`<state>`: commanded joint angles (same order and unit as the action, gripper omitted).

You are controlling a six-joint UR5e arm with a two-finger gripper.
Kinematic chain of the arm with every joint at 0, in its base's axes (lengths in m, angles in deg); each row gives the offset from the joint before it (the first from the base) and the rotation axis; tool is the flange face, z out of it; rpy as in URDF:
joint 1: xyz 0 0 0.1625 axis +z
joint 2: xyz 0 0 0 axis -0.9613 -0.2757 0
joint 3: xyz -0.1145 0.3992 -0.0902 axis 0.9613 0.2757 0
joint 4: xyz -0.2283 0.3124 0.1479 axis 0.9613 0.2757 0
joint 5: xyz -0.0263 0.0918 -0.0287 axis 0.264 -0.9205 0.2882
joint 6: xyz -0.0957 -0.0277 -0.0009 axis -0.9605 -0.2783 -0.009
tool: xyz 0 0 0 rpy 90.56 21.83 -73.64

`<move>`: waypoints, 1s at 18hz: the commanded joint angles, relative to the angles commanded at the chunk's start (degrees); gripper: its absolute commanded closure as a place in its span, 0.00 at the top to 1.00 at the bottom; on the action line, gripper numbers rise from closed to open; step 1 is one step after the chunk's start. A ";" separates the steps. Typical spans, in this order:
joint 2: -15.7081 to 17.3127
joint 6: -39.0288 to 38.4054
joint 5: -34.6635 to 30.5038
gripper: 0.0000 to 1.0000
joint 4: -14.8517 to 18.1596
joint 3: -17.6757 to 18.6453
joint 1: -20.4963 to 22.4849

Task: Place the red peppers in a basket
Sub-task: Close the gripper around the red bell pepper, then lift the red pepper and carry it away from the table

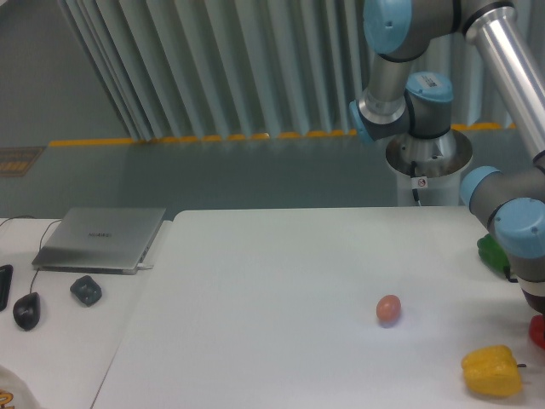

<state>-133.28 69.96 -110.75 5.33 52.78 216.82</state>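
The red pepper (538, 331) shows only as a small glossy red patch at the right edge of the white table (272, 298), partly hidden by the arm. No basket is in view. The arm reaches up from the back and over to the front right. Its wrist end, with the gripper (426, 166), hangs at the table's right edge, close to the pepper. The silvery-white body with a small red tag at the back is its base. The fingers are not discernible, and nothing is seen held.
A yellow pepper (492, 371) lies at the front right, a green pepper (491, 253) at the right edge behind the arm, and a small pinkish-brown egg (388, 309) is right of centre. On the left table are a closed laptop (102, 239), a mouse (26, 311) and a dark object (86, 290).
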 joint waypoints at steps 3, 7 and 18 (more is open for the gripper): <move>0.35 -0.44 -0.53 0.50 0.09 -0.09 -0.09; 2.10 -0.53 -0.27 0.45 0.17 -0.61 0.00; 7.21 -5.89 12.21 0.45 0.26 -6.94 6.50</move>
<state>-126.07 64.08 -98.54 5.59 45.84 223.32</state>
